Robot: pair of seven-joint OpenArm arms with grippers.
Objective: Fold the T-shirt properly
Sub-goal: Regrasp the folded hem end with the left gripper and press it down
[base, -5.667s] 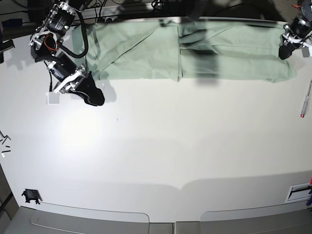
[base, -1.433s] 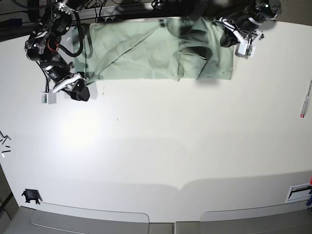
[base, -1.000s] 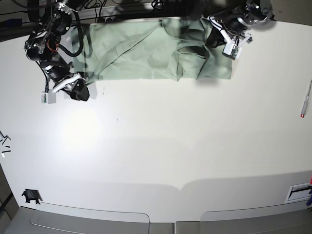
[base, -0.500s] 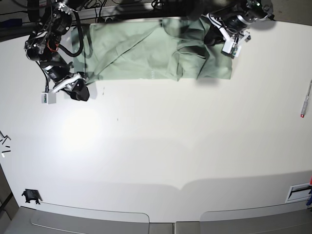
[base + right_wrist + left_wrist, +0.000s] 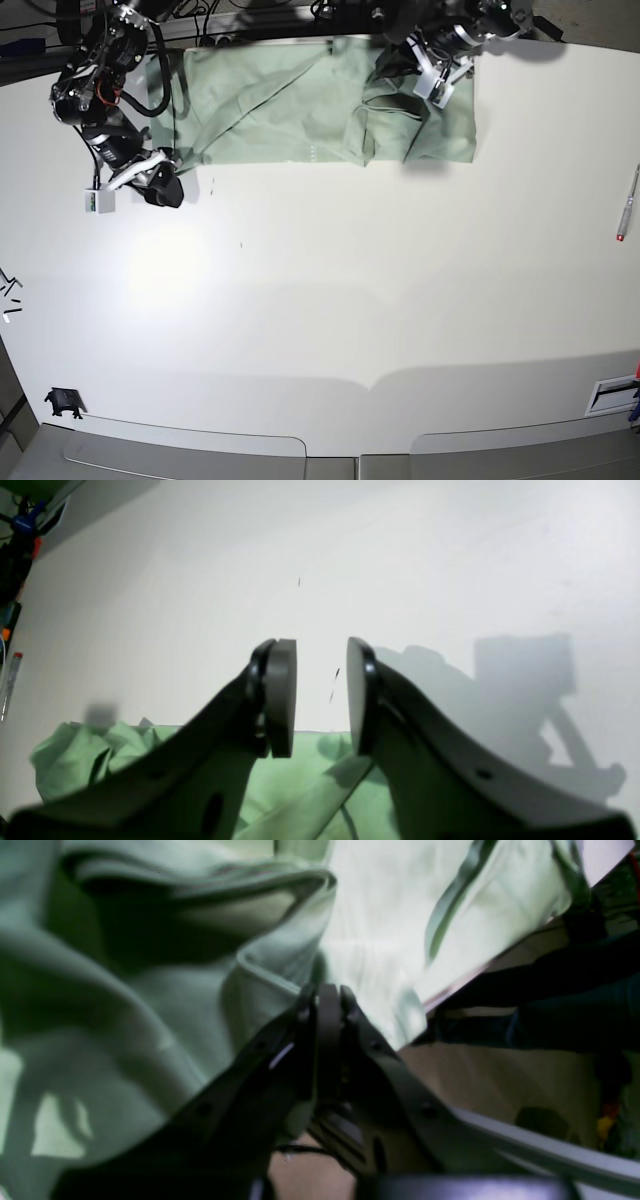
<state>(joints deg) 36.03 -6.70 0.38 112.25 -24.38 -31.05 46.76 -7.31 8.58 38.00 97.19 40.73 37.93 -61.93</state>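
Note:
The pale mint-green T-shirt (image 5: 290,105) lies along the table's far edge, its right end doubled back over the middle. My left gripper (image 5: 392,62) is over the shirt's right half and is shut on a raised fold of the cloth; in the left wrist view its tips (image 5: 325,995) pinch the shirt (image 5: 150,1000). My right gripper (image 5: 165,190) is open and empty raised above the table by the shirt's near left corner. In the right wrist view its jaws (image 5: 320,690) stand apart, with the shirt (image 5: 125,765) below them.
A pen (image 5: 627,205) lies at the table's right edge. A small black clip (image 5: 62,402) sits at the near left, loose small bits (image 5: 10,290) lie at the left edge, and a white tray (image 5: 612,395) is at the near right. Cables run behind the shirt.
My left gripper has carried the shirt's right end leftward, so the shirt now ends much further left. It kept moving left in the last second. My right arm stayed still.

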